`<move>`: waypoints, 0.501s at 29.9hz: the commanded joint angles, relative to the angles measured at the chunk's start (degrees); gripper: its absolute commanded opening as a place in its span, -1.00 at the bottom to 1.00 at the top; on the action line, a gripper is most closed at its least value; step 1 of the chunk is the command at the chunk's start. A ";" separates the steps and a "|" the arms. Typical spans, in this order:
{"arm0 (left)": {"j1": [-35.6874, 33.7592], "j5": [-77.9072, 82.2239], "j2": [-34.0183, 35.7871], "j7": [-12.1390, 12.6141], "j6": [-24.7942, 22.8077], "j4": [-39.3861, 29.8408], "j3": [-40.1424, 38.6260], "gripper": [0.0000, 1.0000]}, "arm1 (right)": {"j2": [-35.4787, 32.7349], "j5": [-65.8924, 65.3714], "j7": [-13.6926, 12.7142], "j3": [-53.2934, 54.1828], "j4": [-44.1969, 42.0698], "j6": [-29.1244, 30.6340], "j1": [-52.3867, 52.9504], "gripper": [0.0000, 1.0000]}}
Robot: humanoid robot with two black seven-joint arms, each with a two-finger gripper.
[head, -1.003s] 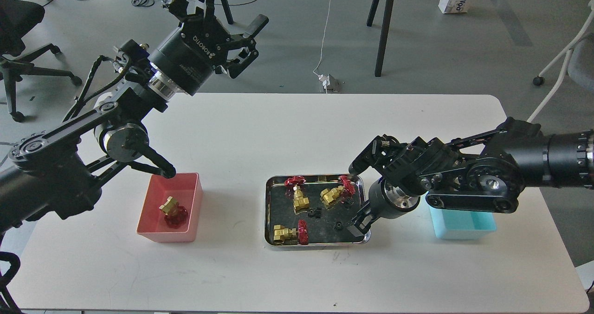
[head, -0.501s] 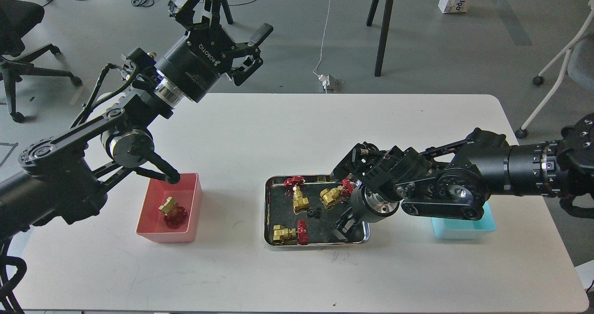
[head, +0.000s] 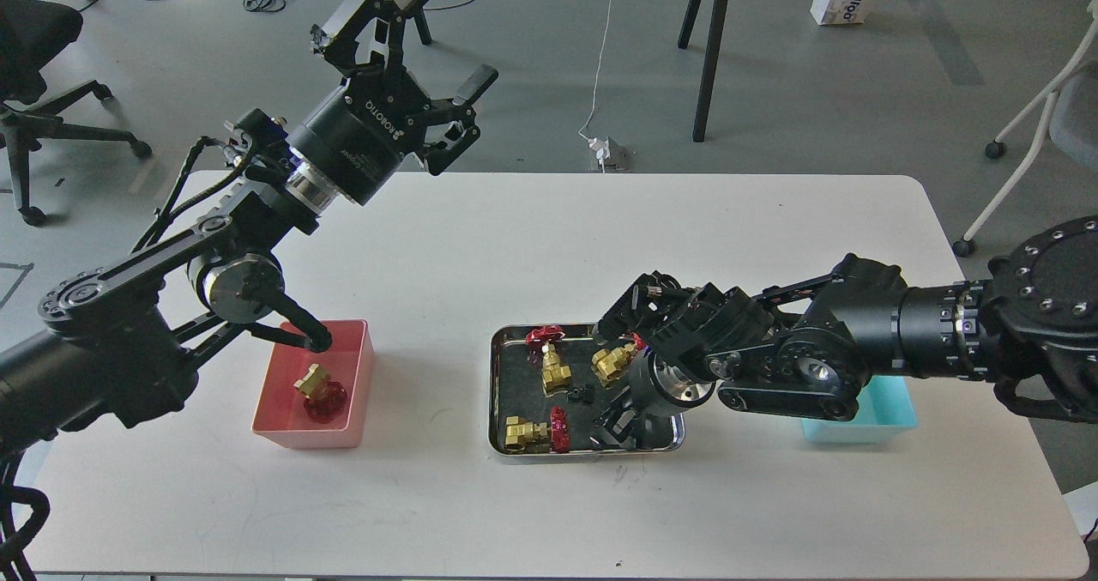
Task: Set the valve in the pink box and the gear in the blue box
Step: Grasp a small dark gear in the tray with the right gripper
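The robot's right gripper (head: 619, 425) dips into the shiny rectangular steel tray (head: 495, 392), its finger spread impossible to tell.

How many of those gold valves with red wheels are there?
4. One valve lies in the pink box. Three sit in the steel tray: back left, back middle, front left. The right arm could hide more.

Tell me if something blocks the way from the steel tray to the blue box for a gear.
Yes: the right arm's own black links lie across the cyan-blue plastic box, covering much of its opening, between it and the shiny steel tray.
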 commanded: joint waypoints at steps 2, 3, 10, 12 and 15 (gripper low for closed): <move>0.01 -0.01 0.00 0.00 -0.08 0.02 0.02 0.93 | 0.05 -0.09 -0.13 -1.60 -0.38 -0.01 -0.08 0.27; 0.10 -0.01 0.00 0.00 0.01 0.02 0.02 0.93 | 0.05 -0.09 -0.22 -2.04 -0.46 -0.01 -0.08 0.27; 0.45 -0.01 -0.09 0.00 0.01 0.11 0.02 0.93 | 0.48 -0.09 -0.13 -2.14 -0.38 -0.01 -0.61 0.18; 0.45 -0.01 -0.17 0.00 0.01 0.11 0.02 0.93 | 1.27 -0.09 -0.13 -2.14 -0.38 -0.01 -0.78 0.13; 0.45 -0.01 -0.09 0.00 0.01 0.11 0.02 0.93 | 1.54 -0.09 -0.13 -2.14 -0.38 -0.01 -0.69 0.08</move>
